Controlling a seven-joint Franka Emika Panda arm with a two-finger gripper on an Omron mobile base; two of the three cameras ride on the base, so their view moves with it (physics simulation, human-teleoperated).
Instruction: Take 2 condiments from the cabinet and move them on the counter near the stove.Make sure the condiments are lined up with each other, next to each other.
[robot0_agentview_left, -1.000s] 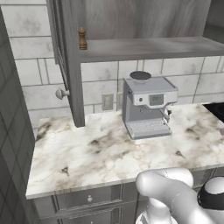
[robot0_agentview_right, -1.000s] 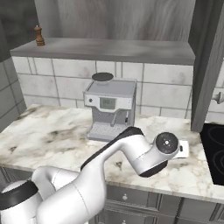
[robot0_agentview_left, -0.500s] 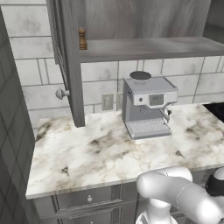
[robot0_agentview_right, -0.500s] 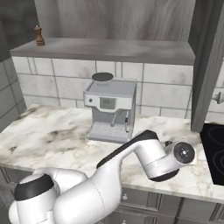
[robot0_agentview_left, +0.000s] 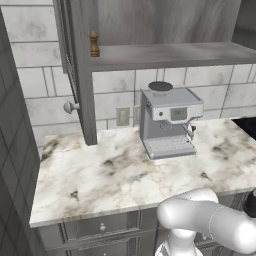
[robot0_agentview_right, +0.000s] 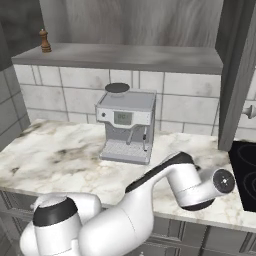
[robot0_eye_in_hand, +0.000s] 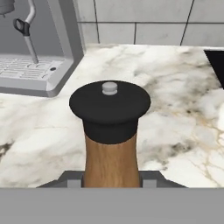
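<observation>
Gripper (robot0_eye_in_hand: 111, 183) is closed around the lower body of the lighter shaker (robot0_eye_in_hand: 110, 131), one finger tip on each side of the wood. Hand view shows the shaker upright and close: orange-brown turned wood body with visible grain, a wide black mushroom-shaped cap, a narrower black collar under it and a small grey stud on top. Its base is hidden by the grey band, so I cannot tell if it touches the counter (robot0_eye_in_hand: 175, 87). Behind it lies white marble with brown and grey veins. Espresso machine (robot0_eye_in_hand: 39, 48) sits to the upper left of that view, its drip tray and steam wand visible. A black corner of the stove (robot0_eye_in_hand: 216, 63) shows at the right edge.

Dark shaker (robot0_agentview_left: 94, 44) stands upright on the cabinet (robot0_agentview_left: 150, 20) shelf at its left end, close to the open door. It is dark brown turned wood with a round knob on top and a waisted body. In the right base view it is at the shelf's far left.

Right base view: arm reaches low over the counter's front right part, between the espresso machine and the stove, wrist turned toward the stove. Silver door knobs show beside the cabinet doors in both base views.
</observation>
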